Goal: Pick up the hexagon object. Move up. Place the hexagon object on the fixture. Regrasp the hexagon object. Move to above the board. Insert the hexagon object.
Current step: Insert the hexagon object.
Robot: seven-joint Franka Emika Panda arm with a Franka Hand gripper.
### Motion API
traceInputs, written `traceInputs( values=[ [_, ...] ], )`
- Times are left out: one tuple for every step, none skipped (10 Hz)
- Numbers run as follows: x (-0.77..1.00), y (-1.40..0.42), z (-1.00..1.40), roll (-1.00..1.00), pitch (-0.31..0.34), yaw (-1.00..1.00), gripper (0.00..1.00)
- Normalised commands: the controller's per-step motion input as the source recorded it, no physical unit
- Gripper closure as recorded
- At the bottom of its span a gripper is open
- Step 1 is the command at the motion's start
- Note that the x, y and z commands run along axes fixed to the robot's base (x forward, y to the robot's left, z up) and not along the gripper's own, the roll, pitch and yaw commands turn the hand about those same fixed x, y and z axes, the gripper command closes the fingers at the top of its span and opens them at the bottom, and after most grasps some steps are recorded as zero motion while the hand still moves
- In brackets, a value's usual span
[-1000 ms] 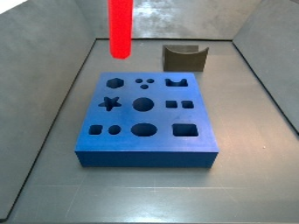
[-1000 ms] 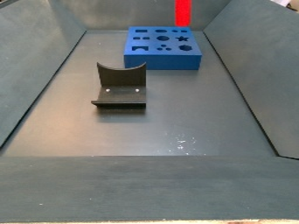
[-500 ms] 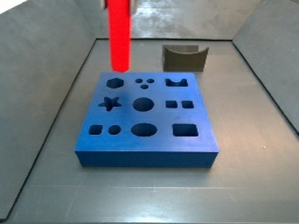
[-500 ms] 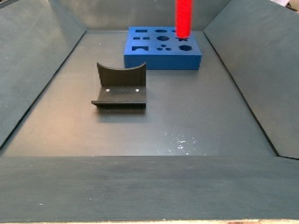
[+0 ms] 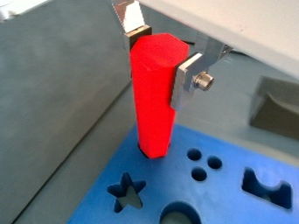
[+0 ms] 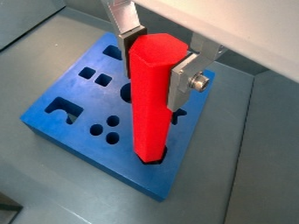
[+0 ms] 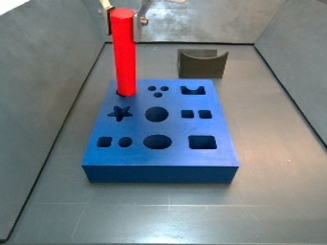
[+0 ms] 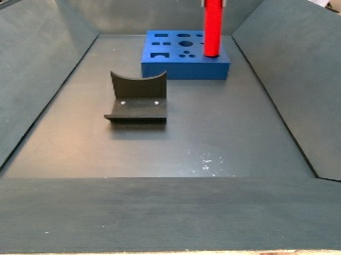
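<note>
The red-orange hexagon object (image 7: 125, 55) stands upright with its lower end at the mouth of the hexagon hole at a far corner of the blue board (image 7: 166, 158). My gripper (image 7: 122, 11) is shut on its top end. In both wrist views the silver fingers (image 5: 190, 75) (image 6: 184, 80) clamp the bar (image 5: 155, 96) (image 6: 152, 105) on opposite flats, and the bar hides the hole. The board also shows there (image 5: 233, 188) (image 6: 65, 109). In a side view the bar (image 8: 212, 28) rises above the board (image 8: 186, 60); the gripper is cut off above.
The dark fixture (image 7: 202, 63) stands behind the board, apart from it; it also shows in a side view (image 8: 136, 98). Grey sloping walls (image 7: 64, 105) enclose the floor. The board's star hole (image 7: 121, 113) lies just beside the bar.
The gripper has come straight down with the hexagon object. Its lower end, which hung above the board before, now is at the mouth of the hexagon hole.
</note>
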Motion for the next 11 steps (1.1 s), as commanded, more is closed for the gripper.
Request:
traceInputs(
  values=[
    [-0.05,0.00,-0.24,-0.04,-0.059,-0.28,1.00],
    [0.00,-0.11,-0.62,-0.16,-0.147,-0.66,1.00],
    [0.00,0.00,-0.35,-0.22,-0.257,-0.85,1.00],
    [-0.07,-0.08,-0.33,-0.18,-0.286,-0.92,1.00],
    [-0.03,-0.07,-0.30,-0.16,-0.246,-0.94,1.00],
    [0.05,0.00,0.00,0.00,0.031,0.00,1.00],
    [-0.42,0.08,-0.22,-0.04,-0.086,-0.10,1.00],
    [-0.35,0.07,-0.56,-0.28,-0.010,-0.61,1.00],
    [-0.33,0.06,-0.51,-0.25,-0.017,-0.63,1.00],
    [0.00,0.00,0.00,-0.01,0.000,0.00,1.00],
    [0.17,0.00,-0.37,-0.01,0.000,-0.32,1.00]
  ],
)
